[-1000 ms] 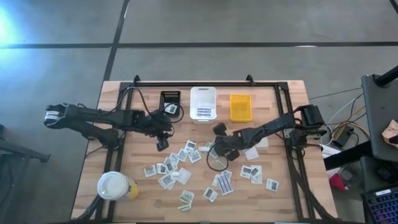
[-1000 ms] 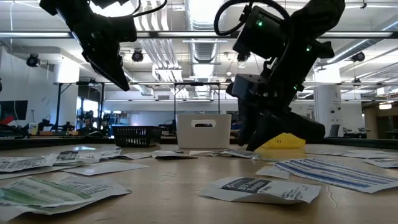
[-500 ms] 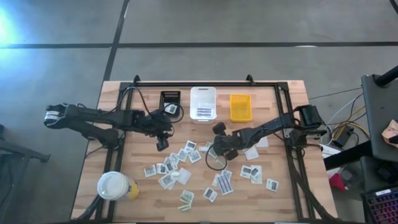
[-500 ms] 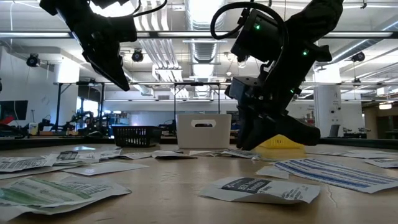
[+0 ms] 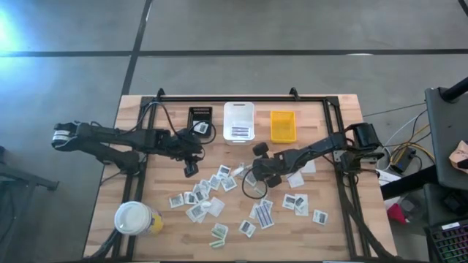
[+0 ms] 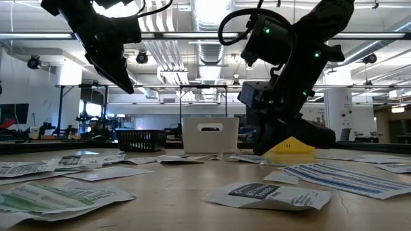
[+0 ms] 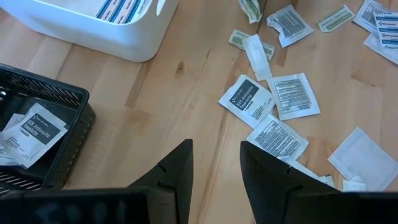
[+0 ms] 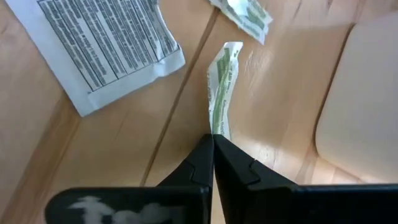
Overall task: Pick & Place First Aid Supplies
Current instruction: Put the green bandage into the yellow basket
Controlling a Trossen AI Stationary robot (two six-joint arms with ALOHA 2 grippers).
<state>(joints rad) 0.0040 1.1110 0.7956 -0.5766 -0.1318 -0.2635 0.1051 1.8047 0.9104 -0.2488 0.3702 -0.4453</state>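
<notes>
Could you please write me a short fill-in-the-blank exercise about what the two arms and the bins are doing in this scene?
1. The right gripper is shut on a narrow pale ____ strip.
2. The left gripper hangs with its fingers ____ and nothing between them.
3. The white bin stands between the black bin and the ____ bin.
4. Blue-striped packets lie inside the ____ bin.

Missing words: green; open; yellow; white
</notes>
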